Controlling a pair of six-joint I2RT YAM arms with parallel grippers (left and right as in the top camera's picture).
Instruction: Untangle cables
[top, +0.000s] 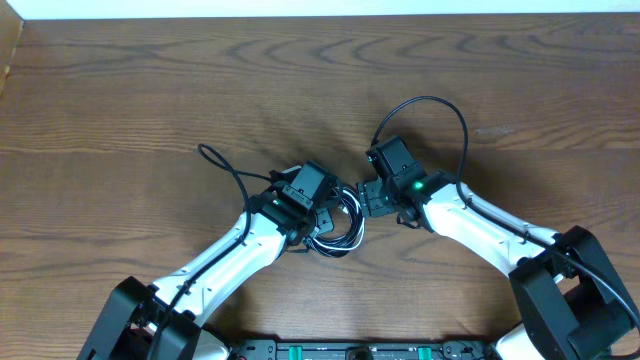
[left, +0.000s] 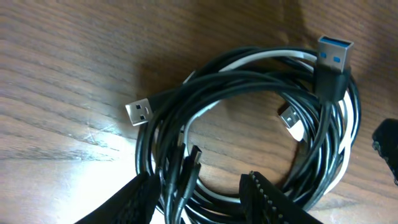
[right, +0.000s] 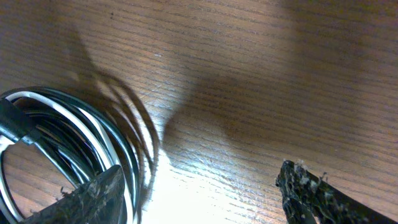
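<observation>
The cables (top: 340, 222) lie as one coiled bundle of black and white cords on the wooden table, between the two grippers. In the left wrist view the cables (left: 249, 124) show two silver USB plugs and a blue-tipped plug (left: 334, 55). My left gripper (left: 202, 199) is open, its fingers straddling the near strands of the coil. My right gripper (right: 199, 196) is open; its left finger sits at the edge of the cables (right: 56, 130), with bare wood between the fingers.
A thicker black wire (top: 430, 110) loops from the right gripper over the table. Another black wire (top: 225, 165) arcs out from the left arm. The table's far edge (top: 320, 15) runs along the top.
</observation>
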